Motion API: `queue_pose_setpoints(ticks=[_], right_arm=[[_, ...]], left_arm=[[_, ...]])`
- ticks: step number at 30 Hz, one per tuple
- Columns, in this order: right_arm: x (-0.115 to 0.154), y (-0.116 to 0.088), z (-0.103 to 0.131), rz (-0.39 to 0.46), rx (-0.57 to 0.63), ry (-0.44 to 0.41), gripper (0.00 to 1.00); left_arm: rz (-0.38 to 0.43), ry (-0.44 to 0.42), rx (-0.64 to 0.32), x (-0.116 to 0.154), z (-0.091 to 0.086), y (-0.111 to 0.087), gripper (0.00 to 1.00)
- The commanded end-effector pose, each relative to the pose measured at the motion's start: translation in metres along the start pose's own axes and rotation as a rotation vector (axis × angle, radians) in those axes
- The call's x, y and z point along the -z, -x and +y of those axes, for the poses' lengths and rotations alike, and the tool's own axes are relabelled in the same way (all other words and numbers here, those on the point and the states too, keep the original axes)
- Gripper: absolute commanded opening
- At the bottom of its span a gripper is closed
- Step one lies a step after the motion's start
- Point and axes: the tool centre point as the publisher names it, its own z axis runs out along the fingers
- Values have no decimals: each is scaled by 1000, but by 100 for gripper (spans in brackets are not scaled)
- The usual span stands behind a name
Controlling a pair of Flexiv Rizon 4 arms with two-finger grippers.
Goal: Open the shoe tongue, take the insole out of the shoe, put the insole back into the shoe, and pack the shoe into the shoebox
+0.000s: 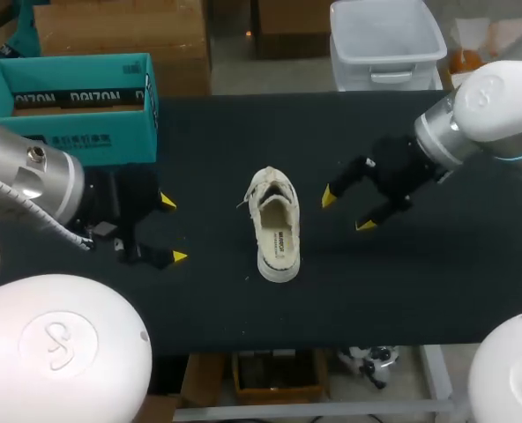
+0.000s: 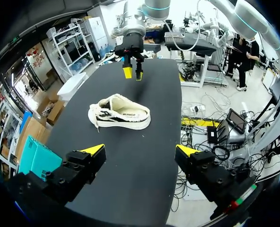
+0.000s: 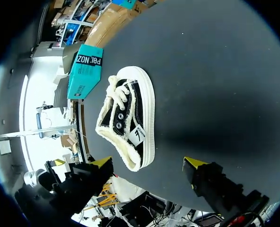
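Observation:
A white and black canvas shoe (image 1: pixel 274 225) stands upright on the black table (image 1: pixel 437 282), and the cream insole (image 1: pixel 281 240) shows inside its opening. My left gripper (image 1: pixel 173 229) is open to the shoe's left, a short gap away and holding nothing. My right gripper (image 1: pixel 347 211) is open just off the shoe's right side, also holding nothing. In the left wrist view the shoe (image 2: pixel 120 112) lies ahead of the open gripper (image 2: pixel 141 150), with my right gripper (image 2: pixel 132 71) beyond it. In the right wrist view the shoe (image 3: pixel 128 125) sits ahead of the open gripper (image 3: pixel 148 162).
The teal shoebox (image 1: pixel 67 97) stands open at the table's back left corner, behind my left arm; it also shows as the teal box (image 3: pixel 85 71) beyond the shoe and the teal box (image 2: pixel 36 158) beside my left fingers.

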Motion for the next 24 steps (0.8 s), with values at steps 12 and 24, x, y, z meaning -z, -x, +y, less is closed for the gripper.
queue_pose_setpoints(ticks=[12,24], right_arm=[[21,3,24,-167,144,-89,100],[30,21,42,-286,353,-129,100]], left_arm=[[-59,252,326,-56,1,-4,100],[-113,356,556,-88,13,-6,100]])
